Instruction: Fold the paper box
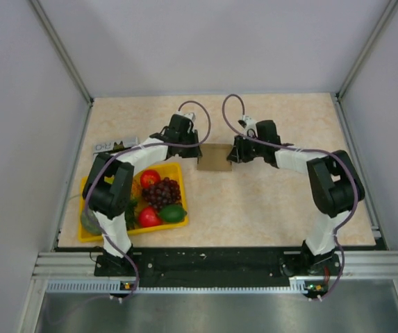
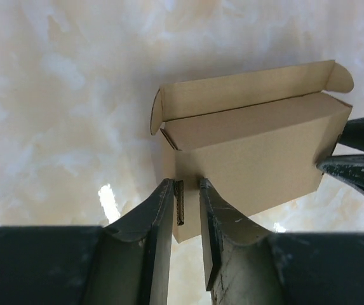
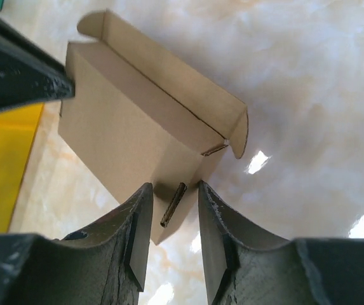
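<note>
Paper box [image 1: 214, 157] sits on the desk [image 1: 275, 208] between the two tools, its lid [image 2: 245, 92] standing open. The left tool [image 2: 187, 203] and right tool [image 3: 170, 203] each stand narrow but not clamped, straddling an end flap [image 2: 179, 204] between the jaws. Thin kraft card looks light, stiff yet easily creased, and likely to slide; those end flaps seem the best hold.

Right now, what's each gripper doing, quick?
Left gripper: open, fingers straddling an end flap of the paper box, not clamped.
Right gripper: open, straddling the opposite end flap.
</note>
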Controlling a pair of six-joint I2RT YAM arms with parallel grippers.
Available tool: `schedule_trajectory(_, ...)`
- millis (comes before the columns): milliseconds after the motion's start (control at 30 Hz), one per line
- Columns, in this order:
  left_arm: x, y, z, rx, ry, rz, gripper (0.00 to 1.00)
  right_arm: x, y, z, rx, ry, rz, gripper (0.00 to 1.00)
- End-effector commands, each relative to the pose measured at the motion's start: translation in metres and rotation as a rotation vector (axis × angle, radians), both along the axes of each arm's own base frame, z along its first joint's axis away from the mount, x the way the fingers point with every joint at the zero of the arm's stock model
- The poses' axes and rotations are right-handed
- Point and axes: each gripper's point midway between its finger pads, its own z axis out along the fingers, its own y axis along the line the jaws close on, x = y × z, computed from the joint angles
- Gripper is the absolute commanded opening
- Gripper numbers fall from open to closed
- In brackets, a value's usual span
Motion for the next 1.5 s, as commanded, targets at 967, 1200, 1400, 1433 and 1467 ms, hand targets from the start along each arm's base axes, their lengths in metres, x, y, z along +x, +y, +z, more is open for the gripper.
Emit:
schedule_trajectory(967,-0.083,-0.088,0.049,-0.033,-0.646,-0.211,0.00,-0.098,-0.030,0.060,-0.365,-0.864,-0.340,0.41)
schedule_trajectory(1200,-0.094,-0.076,0.067,-0.065,-0.638,-0.153,0.01,-0.099,-0.031,0.068,-0.213,-0.659,-0.375,0.44)
schedule_trajectory(1400,-0.093,-0.058,0.094,-0.048,-0.422,-0.117,0.50,-0.107,-0.038,0.075,-0.015,-0.238,-0.467,0.53)
schedule_trajectory(1433,-0.085,-0.048,0.094,-0.057,-0.390,-0.093,0.53,-0.102,-0.047,0.073,0.000,-0.181,-0.513,0.57)
schedule_trajectory(1467,-0.085,-0.042,0.091,-0.062,-0.331,-0.074,0.56,-0.104,-0.046,0.071,0.050,-0.082,-0.567,0.64)
